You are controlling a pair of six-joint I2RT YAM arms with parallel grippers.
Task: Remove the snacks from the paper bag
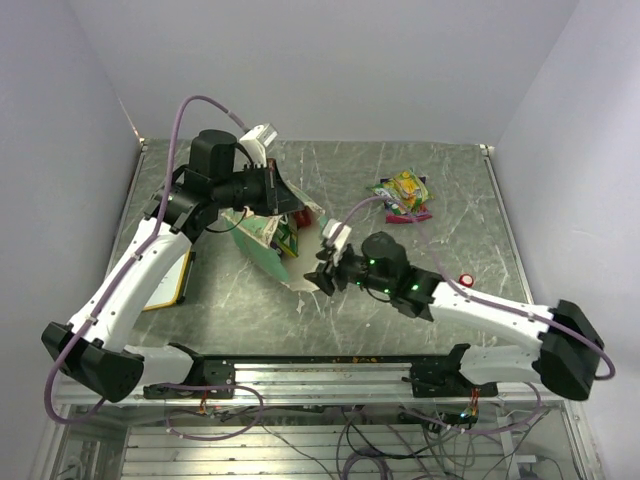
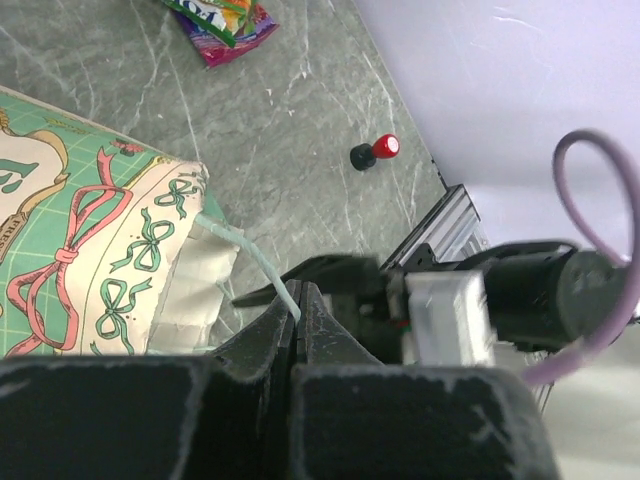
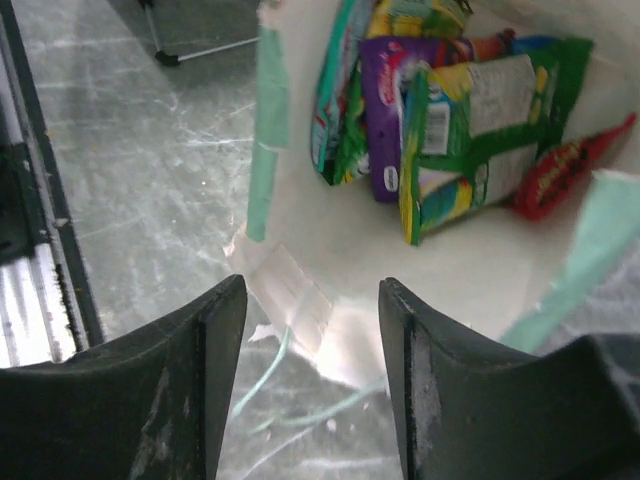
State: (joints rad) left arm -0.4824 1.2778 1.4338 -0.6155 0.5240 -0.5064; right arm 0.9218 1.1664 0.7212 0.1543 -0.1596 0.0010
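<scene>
The mint-green paper bag (image 1: 262, 243) lies on its side mid-table, mouth toward my right arm. My left gripper (image 1: 288, 205) is shut on one thin string handle (image 2: 262, 270) and holds it up above the bag's printed front (image 2: 90, 250). My right gripper (image 1: 322, 275) is open and empty, just outside the mouth. In the right wrist view the gripper (image 3: 312, 290) faces the bag's pale inside (image 3: 470, 270), where several packets (image 3: 450, 120), green, purple, teal and red, lie at the back. Two packets (image 1: 404, 194), yellow-green over pink-purple, lie on the table at the far right; they also show in the left wrist view (image 2: 225, 20).
A small red-topped black button (image 1: 466, 279) stands on the table near my right forearm and also shows in the left wrist view (image 2: 375, 152). A wood-framed whiteboard (image 1: 178, 285) lies under my left arm. A loose string handle (image 3: 300, 400) lies on the table at the bag's mouth.
</scene>
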